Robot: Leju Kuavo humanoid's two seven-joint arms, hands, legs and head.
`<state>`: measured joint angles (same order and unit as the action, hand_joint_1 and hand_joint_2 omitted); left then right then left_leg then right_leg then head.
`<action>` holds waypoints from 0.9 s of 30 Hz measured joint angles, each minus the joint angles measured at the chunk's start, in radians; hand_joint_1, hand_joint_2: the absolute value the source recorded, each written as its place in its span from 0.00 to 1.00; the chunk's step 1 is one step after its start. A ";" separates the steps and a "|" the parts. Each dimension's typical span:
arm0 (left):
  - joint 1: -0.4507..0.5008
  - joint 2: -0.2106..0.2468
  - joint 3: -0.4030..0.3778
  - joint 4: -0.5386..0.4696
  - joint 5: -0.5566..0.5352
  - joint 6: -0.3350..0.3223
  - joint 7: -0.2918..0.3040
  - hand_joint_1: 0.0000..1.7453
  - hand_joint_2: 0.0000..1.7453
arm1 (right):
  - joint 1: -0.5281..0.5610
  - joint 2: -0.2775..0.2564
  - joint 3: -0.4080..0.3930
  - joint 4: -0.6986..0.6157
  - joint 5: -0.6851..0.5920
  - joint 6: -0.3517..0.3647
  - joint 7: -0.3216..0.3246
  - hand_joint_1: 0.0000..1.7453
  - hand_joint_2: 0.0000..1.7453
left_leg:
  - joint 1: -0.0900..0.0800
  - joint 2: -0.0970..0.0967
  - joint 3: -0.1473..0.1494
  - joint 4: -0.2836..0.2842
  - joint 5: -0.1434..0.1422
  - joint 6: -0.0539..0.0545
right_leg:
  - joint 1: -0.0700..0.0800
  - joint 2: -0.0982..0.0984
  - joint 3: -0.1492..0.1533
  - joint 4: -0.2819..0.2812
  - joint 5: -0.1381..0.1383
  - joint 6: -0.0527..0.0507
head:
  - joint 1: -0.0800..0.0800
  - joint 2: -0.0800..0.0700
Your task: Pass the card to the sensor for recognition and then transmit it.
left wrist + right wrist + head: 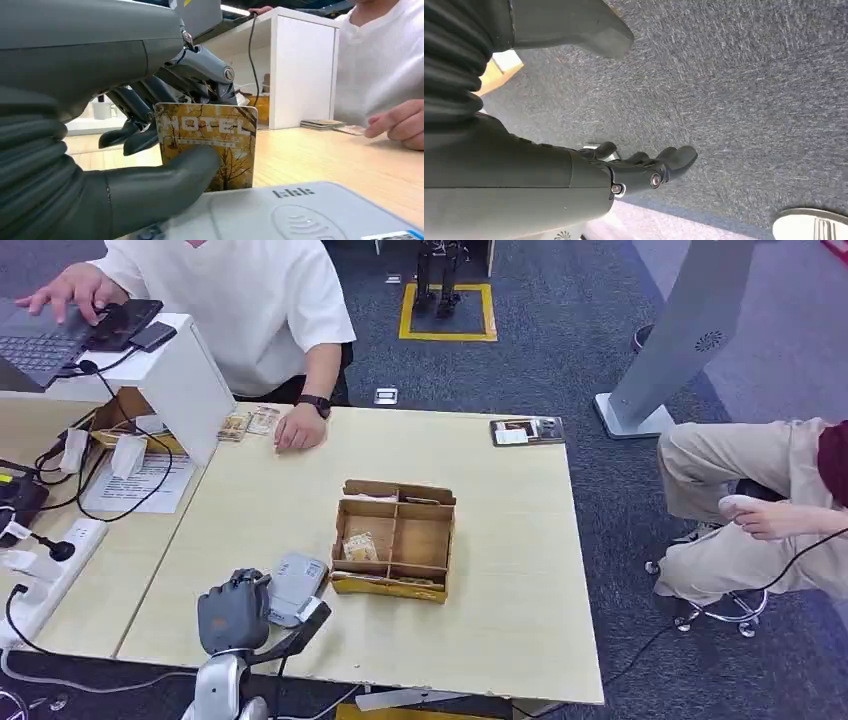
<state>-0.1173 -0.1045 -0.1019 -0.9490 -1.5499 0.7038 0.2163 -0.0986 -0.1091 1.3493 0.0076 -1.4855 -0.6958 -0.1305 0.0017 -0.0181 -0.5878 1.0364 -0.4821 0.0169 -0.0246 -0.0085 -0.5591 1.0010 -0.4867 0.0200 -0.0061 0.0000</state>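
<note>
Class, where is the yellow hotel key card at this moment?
The yellow hotel key card is held upright in the left hand, just above the grey card reader near the table's front left, left of the cardboard divider box.

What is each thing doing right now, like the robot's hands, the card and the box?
Left hand: holds the card upright, thumb in front.
Card: held on edge just above the sensor.
Sensor: flat on the table.
Right hand: holds nothing, fingers part curled, over the carpet.
Box: open, one card in a compartment.
Laptop: open, a person's hand on it.
</note>
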 joint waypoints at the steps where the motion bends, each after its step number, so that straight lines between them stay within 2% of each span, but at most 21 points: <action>1: -0.012 0.001 -0.004 0.019 0.000 -0.003 0.003 1.00 1.00 | 0.000 0.000 0.000 0.000 0.000 0.000 -0.003 0.00 1.00 | 0.000 -0.001 0.001 0.000 0.000 0.000 | 0.000 -0.001 0.002 0.000 -0.002 -0.001 | 0.000 0.000; 12: -0.077 0.000 -0.019 0.124 0.000 -0.021 0.003 1.00 1.00 | -0.001 0.005 0.000 0.000 0.002 0.000 -0.008 0.00 1.00 | 0.000 -0.004 0.016 -0.002 -0.003 -0.002 | 0.000 -0.002 0.017 0.000 -0.005 -0.001 | 0.000 0.000; 27: -0.096 0.000 -0.023 0.153 0.000 -0.012 0.002 1.00 1.00 | -0.001 0.006 0.000 0.000 0.005 0.000 -0.008 0.00 1.00 | 0.000 -0.005 0.020 -0.002 -0.003 -0.003 | 0.000 -0.003 0.020 0.000 -0.007 -0.001 | 0.000 0.000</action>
<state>-0.2128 -0.1041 -0.1251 -0.7958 -1.5496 0.6916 0.2178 -0.0997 -0.1026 1.3497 0.0072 -1.4805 -0.6958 -0.1389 0.0015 -0.0236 -0.5679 1.0343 -0.4855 0.0140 -0.0248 -0.0120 -0.5393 1.0010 -0.4936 0.0188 -0.0065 0.0000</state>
